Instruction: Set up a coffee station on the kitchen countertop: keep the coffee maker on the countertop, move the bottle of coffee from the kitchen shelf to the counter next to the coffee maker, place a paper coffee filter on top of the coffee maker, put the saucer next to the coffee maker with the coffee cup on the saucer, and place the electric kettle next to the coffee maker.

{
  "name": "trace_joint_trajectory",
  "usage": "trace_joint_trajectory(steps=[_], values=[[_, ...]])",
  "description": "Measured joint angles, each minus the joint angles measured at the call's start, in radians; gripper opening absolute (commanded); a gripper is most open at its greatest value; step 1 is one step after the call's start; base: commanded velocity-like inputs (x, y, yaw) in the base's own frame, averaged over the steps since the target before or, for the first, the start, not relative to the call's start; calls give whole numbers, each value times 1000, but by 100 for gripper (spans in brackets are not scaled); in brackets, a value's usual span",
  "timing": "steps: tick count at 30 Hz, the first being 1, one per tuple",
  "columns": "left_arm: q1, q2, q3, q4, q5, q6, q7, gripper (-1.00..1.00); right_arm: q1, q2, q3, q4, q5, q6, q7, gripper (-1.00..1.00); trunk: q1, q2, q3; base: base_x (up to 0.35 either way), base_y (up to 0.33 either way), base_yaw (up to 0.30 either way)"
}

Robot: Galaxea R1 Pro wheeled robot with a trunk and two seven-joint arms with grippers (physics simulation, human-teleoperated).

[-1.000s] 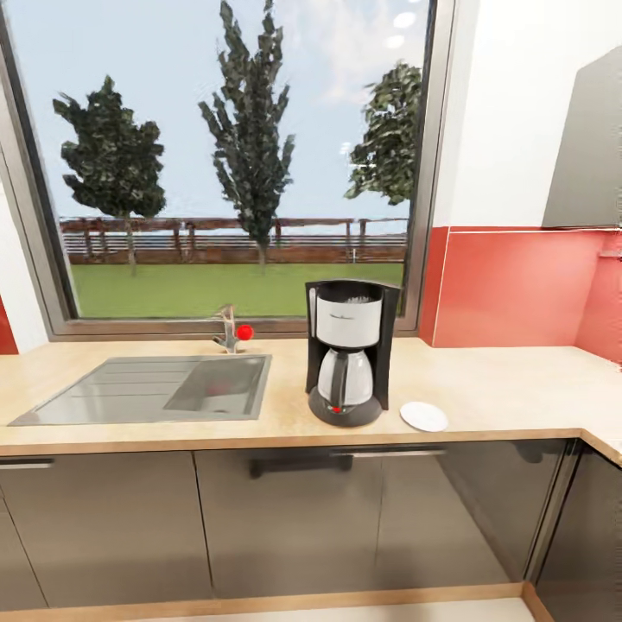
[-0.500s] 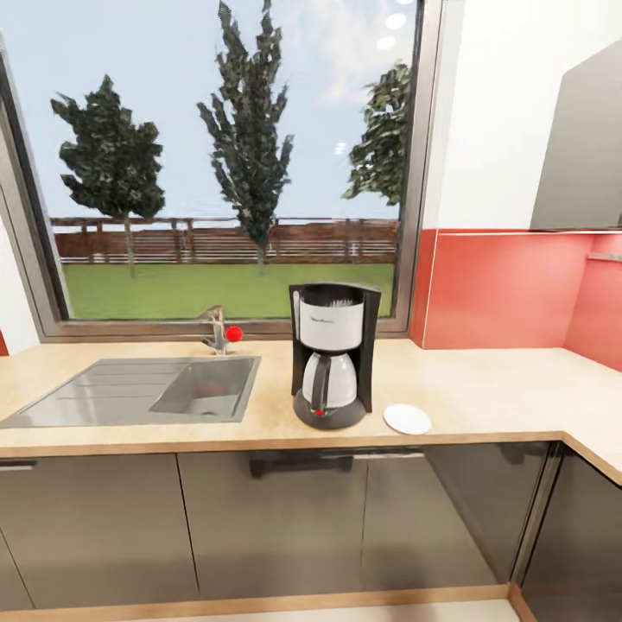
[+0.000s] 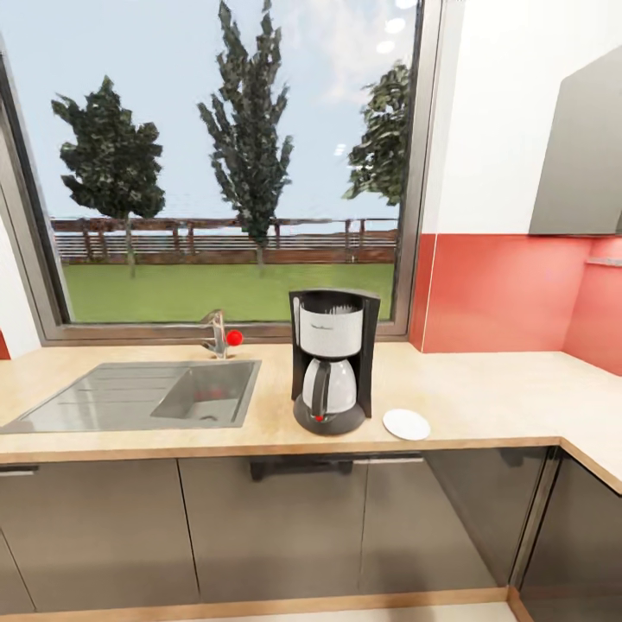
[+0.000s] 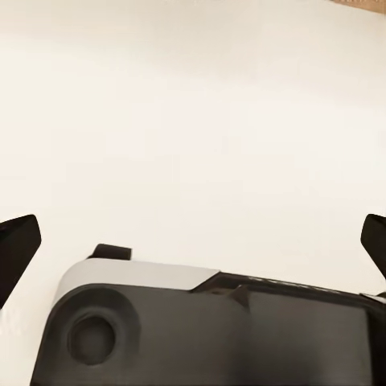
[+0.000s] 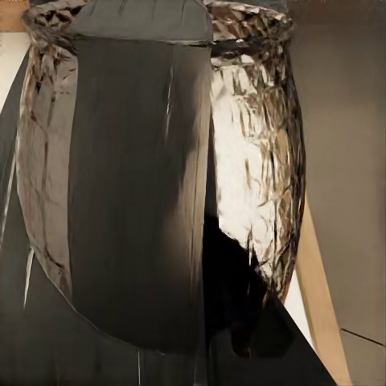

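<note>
Coffee maker (image 3: 333, 363) is sitting on the countertop (image 3: 484, 397), saucer (image 3: 406, 424) at its 4 o'clock. We're gripping a glassy jar (image 5: 161, 177) in the right gripper; left gripper (image 4: 193, 241) is gaping empty. Kettle, cup, bottle placement remaining, we're guessing.

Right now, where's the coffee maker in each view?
Head: coffee maker centre, on countertop, between sink and saucer.
Left wrist: pale floor, open gripper.
Right wrist: glassy container close up.
Shared landmark: tan wood trim, likely.
</note>
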Motion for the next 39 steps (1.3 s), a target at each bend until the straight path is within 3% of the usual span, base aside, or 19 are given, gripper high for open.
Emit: trace_joint_trajectory(steps=[39], values=[[0, 0, 0, 0, 0, -2, 5, 100, 1, 0, 0, 0, 0, 0, 0, -100, -150, 273, 122, 0, 0, 0]])
